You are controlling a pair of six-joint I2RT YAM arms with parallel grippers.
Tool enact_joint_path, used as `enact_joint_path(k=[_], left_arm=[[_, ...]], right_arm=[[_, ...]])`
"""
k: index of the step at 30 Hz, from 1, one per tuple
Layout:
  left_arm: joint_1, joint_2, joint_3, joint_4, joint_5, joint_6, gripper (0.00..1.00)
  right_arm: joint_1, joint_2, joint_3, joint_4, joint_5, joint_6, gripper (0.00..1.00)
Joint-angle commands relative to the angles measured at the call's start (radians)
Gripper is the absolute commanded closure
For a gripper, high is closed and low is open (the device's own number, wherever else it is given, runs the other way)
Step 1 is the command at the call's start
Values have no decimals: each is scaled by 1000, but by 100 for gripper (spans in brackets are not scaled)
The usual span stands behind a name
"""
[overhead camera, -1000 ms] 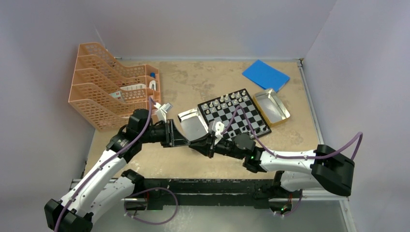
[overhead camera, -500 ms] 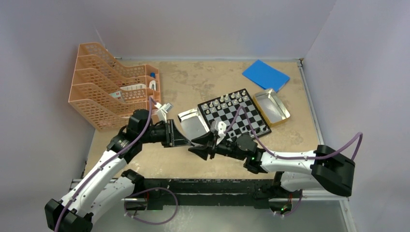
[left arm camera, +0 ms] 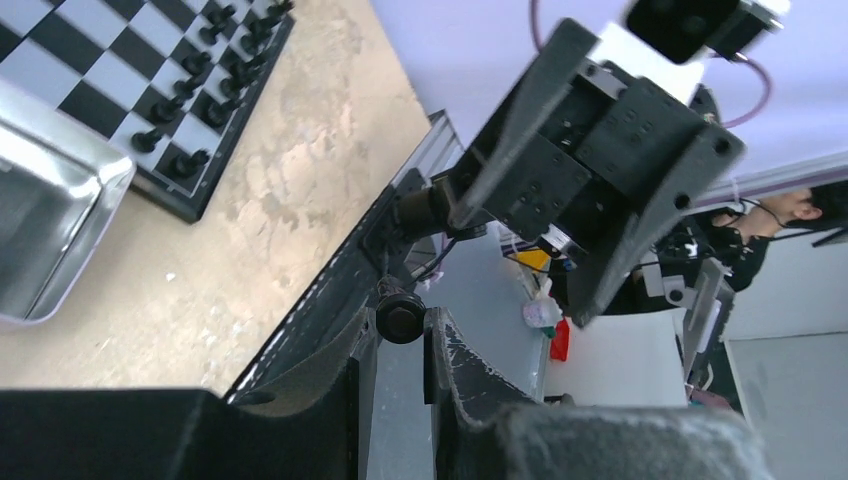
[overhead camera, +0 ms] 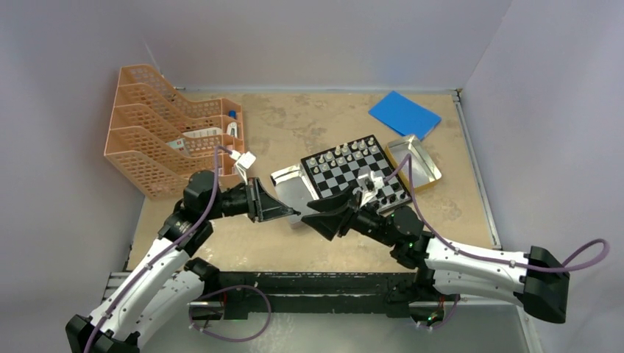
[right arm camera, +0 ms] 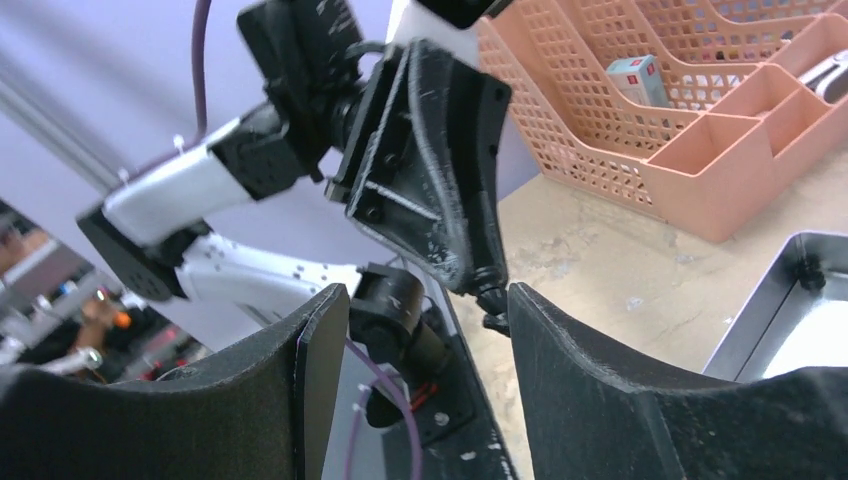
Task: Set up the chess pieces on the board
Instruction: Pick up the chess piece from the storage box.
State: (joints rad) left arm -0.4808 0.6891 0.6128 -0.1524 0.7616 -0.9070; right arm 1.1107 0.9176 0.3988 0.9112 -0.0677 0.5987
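One chess piece (left arm camera: 401, 320), left gripper (overhead camera: 294, 215), off board (overhead camera: 353, 176)

The work surface is a table top (overhead camera: 294, 125) with a mottled, worn tan finish. Plain pale lavender-grey panels enclose it on three sides: back wall (overhead camera: 316, 44), left wall (overhead camera: 59, 110) and right wall (overhead camera: 559, 110). A thin metal strip (overhead camera: 473, 158) borders the right edge. A black rail (overhead camera: 316, 282) runs along the near edge. Lighting is even and diffuse.
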Motion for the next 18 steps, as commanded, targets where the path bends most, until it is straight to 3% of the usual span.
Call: enact_joint_path(k=[1, 9, 18], left_arm=[[-4, -33, -11, 190, 53, -52, 100], [-4, -49, -37, 404, 132, -7, 100], [-4, -45, -55, 551, 208, 64, 100]], right_arm=[[-32, -73, 66, -104, 82, 231, 39], [-70, -86, 76, -90, 24, 509, 42], [-84, -9, 96, 69, -101, 679, 57]])
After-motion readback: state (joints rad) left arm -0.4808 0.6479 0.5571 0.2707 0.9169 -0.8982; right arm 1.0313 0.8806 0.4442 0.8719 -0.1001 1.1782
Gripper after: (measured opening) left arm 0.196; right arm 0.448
